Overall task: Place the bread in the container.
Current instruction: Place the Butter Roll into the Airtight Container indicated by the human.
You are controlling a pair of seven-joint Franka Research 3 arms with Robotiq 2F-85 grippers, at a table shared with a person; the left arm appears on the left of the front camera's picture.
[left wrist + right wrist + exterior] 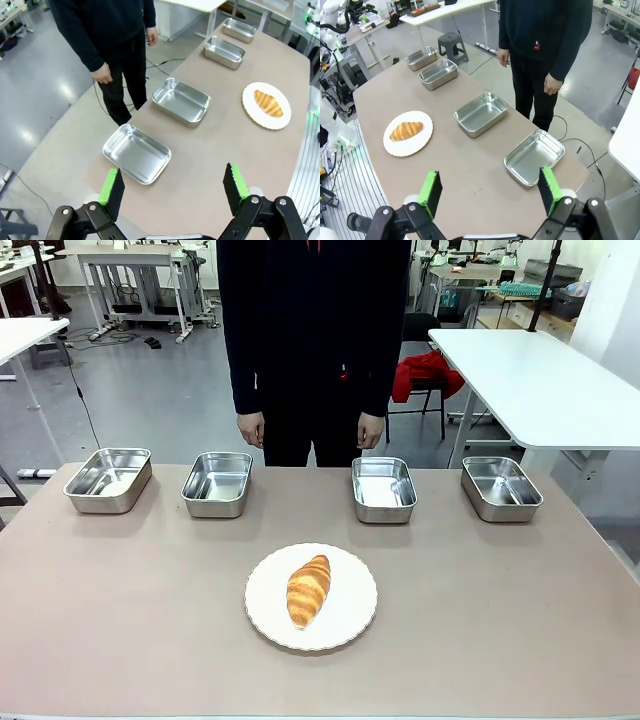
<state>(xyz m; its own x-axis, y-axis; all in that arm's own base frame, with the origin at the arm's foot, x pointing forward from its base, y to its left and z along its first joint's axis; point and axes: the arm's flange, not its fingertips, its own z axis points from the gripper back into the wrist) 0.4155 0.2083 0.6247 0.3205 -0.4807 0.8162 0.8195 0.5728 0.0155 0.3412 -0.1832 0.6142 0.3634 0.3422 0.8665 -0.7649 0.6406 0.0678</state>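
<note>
The bread (308, 590), a golden-brown croissant, lies on a round white plate (345, 605) at the table's middle front. Several identical shiny steel pans stand in a row along the far edge; any could be the container (217, 483). In the left wrist view my left gripper (173, 187) hangs open and empty above the table's end, nearest one pan (137, 152), with the bread (268, 103) far off. From the other end of the table, the right wrist view has my right gripper (490, 189) open and empty, near another pan (534, 156), with the bread (406, 130) on its plate (420, 144).
A person in dark clothes stands at the far edge behind the middle pans, both hands (251, 428) hanging at the sides. The brown tabletop (500, 620) is bare around the plate. A white table (540, 380) stands behind at the right.
</note>
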